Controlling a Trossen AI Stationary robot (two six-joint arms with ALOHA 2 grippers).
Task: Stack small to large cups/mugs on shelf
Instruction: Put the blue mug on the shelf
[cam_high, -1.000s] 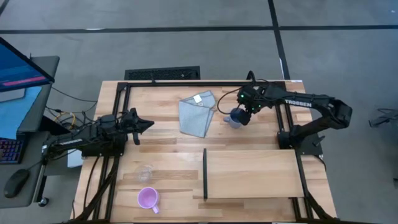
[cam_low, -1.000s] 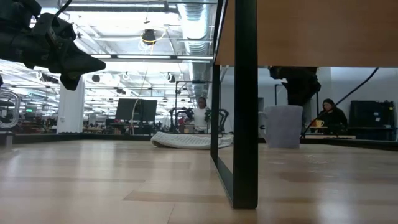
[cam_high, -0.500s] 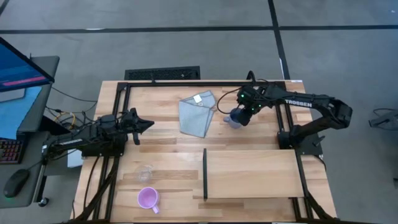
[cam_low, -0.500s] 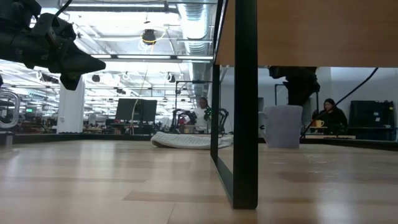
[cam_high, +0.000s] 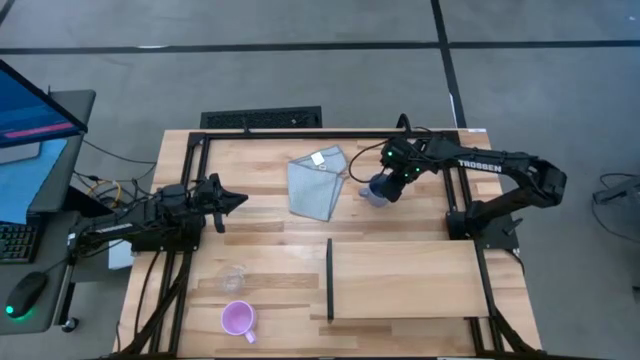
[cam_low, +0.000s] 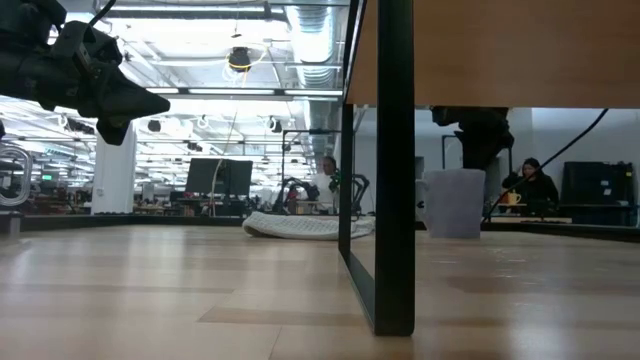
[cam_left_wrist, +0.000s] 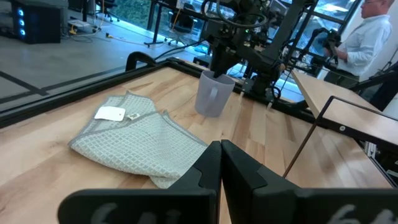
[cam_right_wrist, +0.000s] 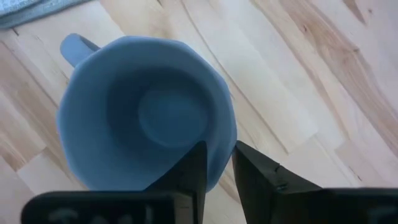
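The grey-blue mug (cam_high: 376, 191) stands upright on its base on the far right part of the table, its handle (cam_right_wrist: 74, 45) toward the folded cloth. My right gripper (cam_right_wrist: 217, 163) is closing on it from above. The pink-purple mug (cam_high: 237, 319) and the clear cup (cam_high: 233, 278) stand near the front left. The shelf (cam_high: 405, 280), with its black divider strip (cam_high: 330, 279), lies at the front right. My left gripper (cam_high: 238, 200) hovers shut above the table's left side, touching nothing. My right gripper is closing around the mug's rim wall (cam_right_wrist: 219, 144) on the side away from the handle, with one finger (cam_right_wrist: 191, 169) inside the mug and the other (cam_right_wrist: 255, 171) outside. The fingers point down from above. The mug stands upright on the table.
A folded light-blue cloth (cam_high: 316, 183) with a white tag lies just left of the grey-blue mug. A black frame (cam_high: 190, 190) runs along the table's edges. People sit in the room beyond the table.
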